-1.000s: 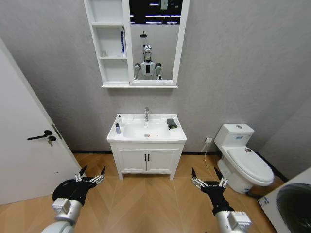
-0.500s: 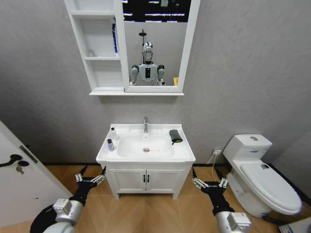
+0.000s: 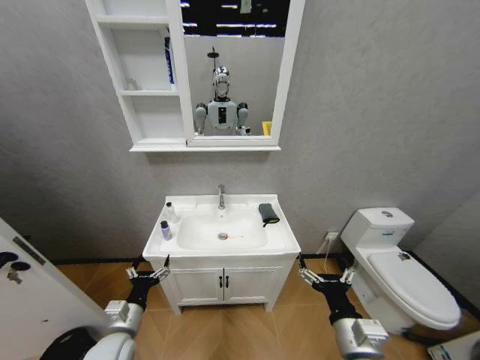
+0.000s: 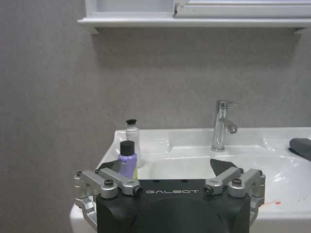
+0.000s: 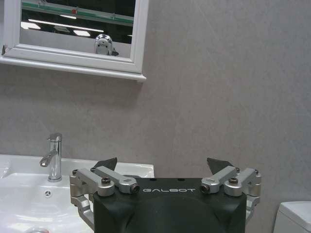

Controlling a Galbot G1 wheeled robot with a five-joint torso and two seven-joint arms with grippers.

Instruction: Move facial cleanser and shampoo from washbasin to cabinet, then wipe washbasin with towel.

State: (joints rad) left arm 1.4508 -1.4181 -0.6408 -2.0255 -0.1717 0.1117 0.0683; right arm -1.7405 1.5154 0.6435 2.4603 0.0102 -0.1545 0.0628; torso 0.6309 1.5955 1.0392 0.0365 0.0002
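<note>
The robot faces the washbasin, both arms held low in front of the vanity. The left end effector hangs by the vanity's left front corner, fingers spread wide and empty. The right end effector hangs by the right front corner, also wide and empty.

On the basin's left ledge stand a white bottle with a dark cap and, just in front of it, a purple bottle with a black cap. The tap rises at the back centre. The dark towel lies on the right ledge.

Above, the cabinet adjoins the mirror. A toilet sits to the right.
</note>
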